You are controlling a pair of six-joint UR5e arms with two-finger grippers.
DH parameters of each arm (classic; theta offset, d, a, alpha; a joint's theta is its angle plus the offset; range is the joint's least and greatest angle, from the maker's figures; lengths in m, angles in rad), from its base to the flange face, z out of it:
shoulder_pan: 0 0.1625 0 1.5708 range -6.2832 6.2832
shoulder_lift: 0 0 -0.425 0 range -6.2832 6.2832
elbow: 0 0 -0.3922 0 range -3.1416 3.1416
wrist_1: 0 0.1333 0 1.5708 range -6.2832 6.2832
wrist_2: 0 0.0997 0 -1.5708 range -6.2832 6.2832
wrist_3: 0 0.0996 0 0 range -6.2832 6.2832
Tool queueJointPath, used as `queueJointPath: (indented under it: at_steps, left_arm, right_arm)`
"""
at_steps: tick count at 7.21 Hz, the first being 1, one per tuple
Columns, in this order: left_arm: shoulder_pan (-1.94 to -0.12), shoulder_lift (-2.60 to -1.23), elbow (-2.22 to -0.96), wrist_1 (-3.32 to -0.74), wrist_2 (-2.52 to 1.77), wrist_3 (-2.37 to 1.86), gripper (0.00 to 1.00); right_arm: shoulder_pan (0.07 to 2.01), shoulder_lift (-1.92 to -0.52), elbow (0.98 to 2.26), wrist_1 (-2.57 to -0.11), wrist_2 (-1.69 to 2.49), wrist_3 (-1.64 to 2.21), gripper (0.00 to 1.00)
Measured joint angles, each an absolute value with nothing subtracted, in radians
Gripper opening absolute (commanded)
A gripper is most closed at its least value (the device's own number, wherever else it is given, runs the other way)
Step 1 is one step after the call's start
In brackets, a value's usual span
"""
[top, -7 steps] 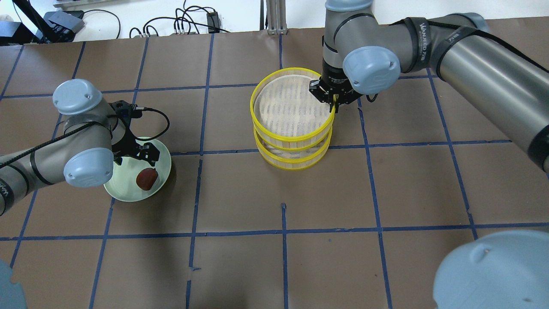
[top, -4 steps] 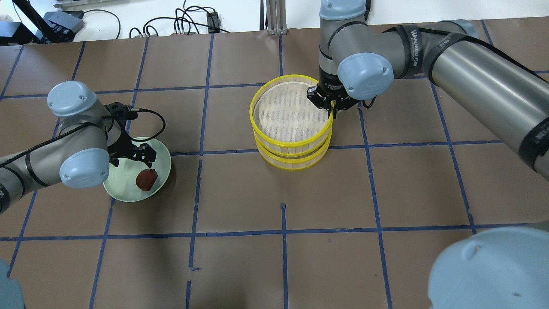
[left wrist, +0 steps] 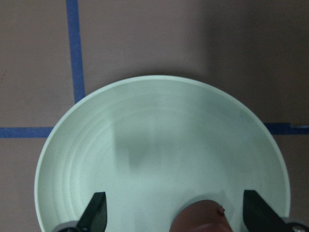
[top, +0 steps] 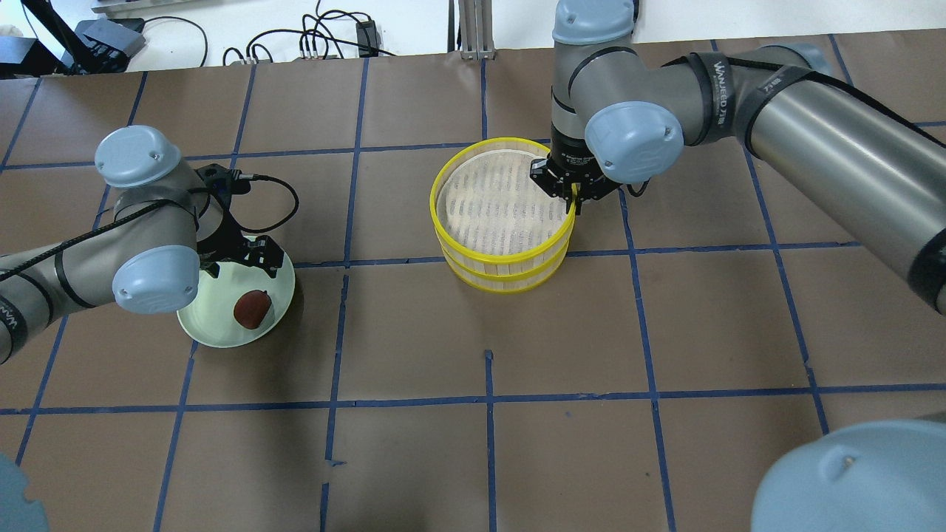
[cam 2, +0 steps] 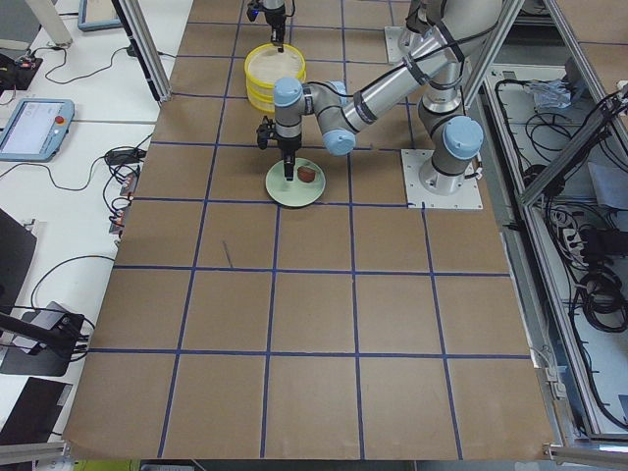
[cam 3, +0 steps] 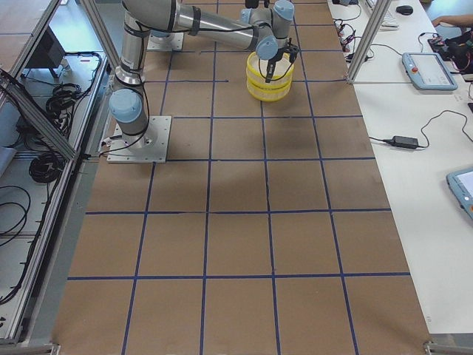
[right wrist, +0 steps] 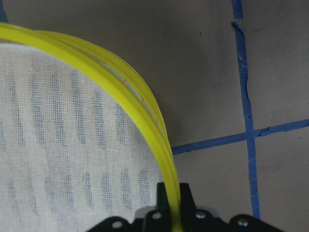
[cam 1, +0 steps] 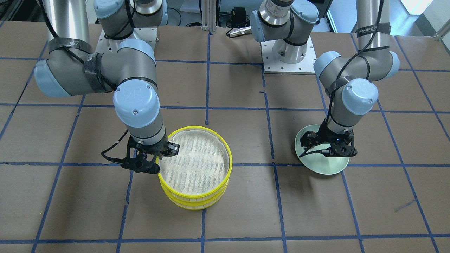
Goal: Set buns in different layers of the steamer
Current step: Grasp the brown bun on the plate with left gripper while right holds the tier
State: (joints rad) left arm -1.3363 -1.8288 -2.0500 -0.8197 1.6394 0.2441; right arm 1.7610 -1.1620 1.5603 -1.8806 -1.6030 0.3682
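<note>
The steamer is two stacked yellow-rimmed trays. My right gripper (top: 575,198) is shut on the right rim of the top tray (top: 495,196), which sits over the lower tray (top: 510,279); this grip also shows in the right wrist view (right wrist: 171,195). I cannot tell whether the top tray rests on the lower one. Its cloth base is bare. The reddish-brown bun (top: 251,309) lies on the pale green plate (top: 211,321). My left gripper (top: 242,267) hangs open above the plate, and the bun (left wrist: 203,220) lies between its fingers (left wrist: 96,212). The white bun is out of view.
The table is brown paper with a grid of blue tape lines (top: 488,399). Cables and boxes (top: 111,37) lie beyond the far edge. The arm bases (cam 1: 288,52) stand at the robot's side of the table.
My right gripper has shifted the top tray slightly towards me, so it lines up more closely over the lower tray. My left arm has shifted a little above the plate, gripper still open.
</note>
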Motion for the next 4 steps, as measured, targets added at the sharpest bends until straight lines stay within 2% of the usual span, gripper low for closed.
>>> queueJointPath:
  at_steps: [2, 3, 4]
  left_arm:
    - [-1.346, -1.831, -2.056, -0.841, 1.647, 0.238, 0.98]
    - [-1.346, -1.836, -2.058, -0.853, 1.65, 0.239, 0.86]
    - [-1.345, -1.845, -2.058, -0.869, 1.652, 0.239, 0.48]
  right_arm:
    - [1.761, -1.161, 1.563, -1.883, -1.602, 0.367, 0.1]
    - [1.761, -1.161, 1.563, -1.889, -1.602, 0.366, 0.1]
    - [1.761, -1.162, 1.563, -1.902, -1.601, 0.366, 0.1]
